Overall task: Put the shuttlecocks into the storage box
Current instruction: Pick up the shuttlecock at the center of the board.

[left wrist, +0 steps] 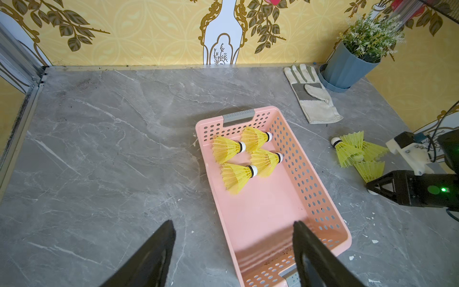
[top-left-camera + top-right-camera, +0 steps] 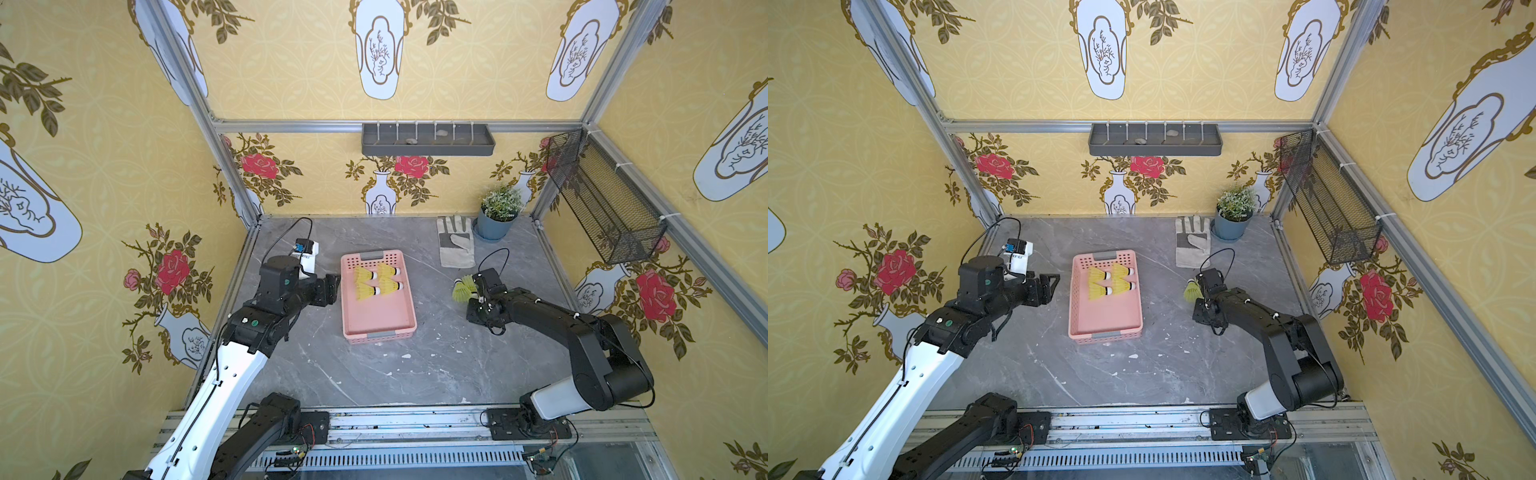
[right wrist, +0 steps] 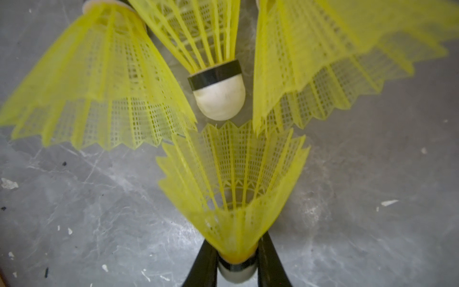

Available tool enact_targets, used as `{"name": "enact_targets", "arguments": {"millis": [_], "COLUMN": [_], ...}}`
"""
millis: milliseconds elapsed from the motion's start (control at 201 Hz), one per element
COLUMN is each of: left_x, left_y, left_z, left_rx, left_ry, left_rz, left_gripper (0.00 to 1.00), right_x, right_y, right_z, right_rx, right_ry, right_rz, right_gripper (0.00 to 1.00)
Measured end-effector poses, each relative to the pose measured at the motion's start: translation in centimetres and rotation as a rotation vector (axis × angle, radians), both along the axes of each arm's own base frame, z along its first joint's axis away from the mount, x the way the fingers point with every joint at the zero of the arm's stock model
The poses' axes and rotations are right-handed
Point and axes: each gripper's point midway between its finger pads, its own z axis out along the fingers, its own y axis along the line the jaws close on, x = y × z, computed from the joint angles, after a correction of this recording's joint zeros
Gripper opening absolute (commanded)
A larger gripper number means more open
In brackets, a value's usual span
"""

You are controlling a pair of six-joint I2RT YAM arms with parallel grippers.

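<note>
Right fingers [image 3: 201, 268] tight on one shuttlecock [image 3: 233, 198], three loose beside it; four in storage box [image 1: 301, 174]; left fingers [image 1: 151, 253] apart.

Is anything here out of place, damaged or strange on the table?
White flakes lie scattered on the table near the box, like chipped debris. A work glove lies by the plant. Nothing else stands out.

Was boxed in by yellow wallpapered walls [image 2: 291, 83], roses and vases all over, aluminium framing [image 2: 374, 126] on the edges. Had a grey marble-look table [image 2: 374, 374], chipped white in spots. Had a dark grey tray [image 2: 428, 147] on the back wall, black mesh basket [image 2: 606, 208] on a side wall, potted plant [image 2: 498, 208] plus work glove [image 2: 456, 245] at the back.
</note>
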Motion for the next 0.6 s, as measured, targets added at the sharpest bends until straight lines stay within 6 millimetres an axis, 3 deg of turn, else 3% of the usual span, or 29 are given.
{"name": "enact_targets", "arguments": {"millis": [95,309,498,597], "left_x": [0.0,-0.1,-0.3,-0.4], "left_y": [-0.1,-1.4,-5.0,-6.9], "left_z": [-0.1,-0.7,-1.2,-0.6], "left_rx": [-0.003,-0.036,-0.136,-0.193], "left_ry": [0.003,0.033,0.102,0.118], "left_rz": [-0.005,-0.067,-0.237,-0.331], "left_gripper": [0.76,0.75,0.71,0.68], "right_x": [0.1,0.2,0.3,-0.1], "right_y": [1.5,7.8,12.3,14.3], "right_z": [1.4,6.4,10.7,12.5], "right_rx": [0.011,0.022,0.060,0.102], "right_ry": [-0.045,-0.204,-0.311,-0.345], "right_rz": [0.057,0.317,0.503,0.602], "right_gripper": [0.18,0.18,0.18,0.18]}}
